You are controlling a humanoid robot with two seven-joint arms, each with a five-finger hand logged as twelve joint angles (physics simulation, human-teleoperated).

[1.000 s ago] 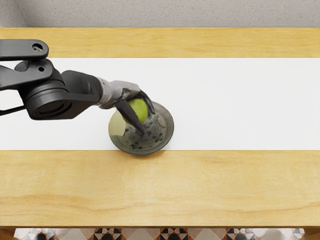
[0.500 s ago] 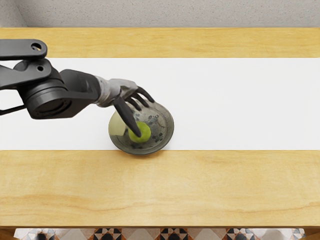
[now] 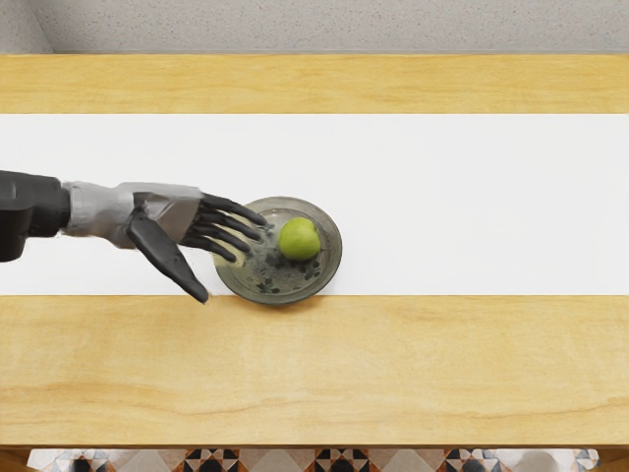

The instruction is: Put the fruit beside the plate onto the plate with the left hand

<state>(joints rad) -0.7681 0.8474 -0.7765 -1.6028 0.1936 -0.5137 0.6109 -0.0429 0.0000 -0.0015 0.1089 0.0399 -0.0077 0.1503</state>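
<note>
A green round fruit [image 3: 299, 238] lies on the dark patterned plate [image 3: 324, 267], slightly right of its middle. My left hand [image 3: 211, 246] is just left of the plate, its arm coming in from the left edge. Its fingers [image 3: 236, 229] are spread and reach over the plate's left rim, a short gap away from the fruit. The thumb points down toward the wooden strip. The hand holds nothing. My right arm does not show.
The plate sits on a white runner [image 3: 472, 197] that crosses the wooden table [image 3: 393, 374] from side to side. A grey wall runs along the far edge of the table.
The left hand let go of the fruit, which now rests on the plate. The hand opened and drew back to the left, and the upper arm left the view.
</note>
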